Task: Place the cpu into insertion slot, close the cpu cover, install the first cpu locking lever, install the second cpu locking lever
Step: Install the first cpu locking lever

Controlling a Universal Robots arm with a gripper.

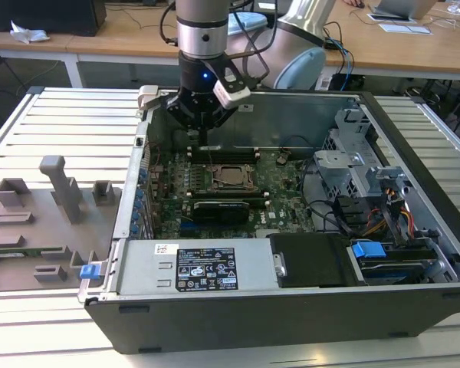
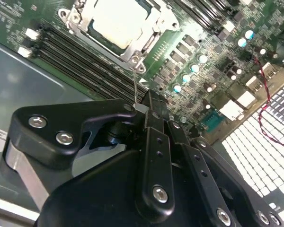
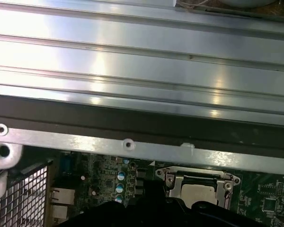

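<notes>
Cpu (image 2: 117,21) sits in the insertion slot (image 1: 231,175), cpu cover (image 2: 92,41) down around it — end effector (image 2: 149,106) hangs just beside the socket, fingers together, pinching a thin wire lever (image 2: 134,85).

No print can be read anywhere. In the exterior view a black label (image 1: 205,268) with white marks and a small white sticker (image 1: 165,249) sit on the grey power supply cover (image 1: 138,268), lower centre, both illegible.

Computer case (image 1: 291,307) on slatted table (image 1: 69,123)
</notes>
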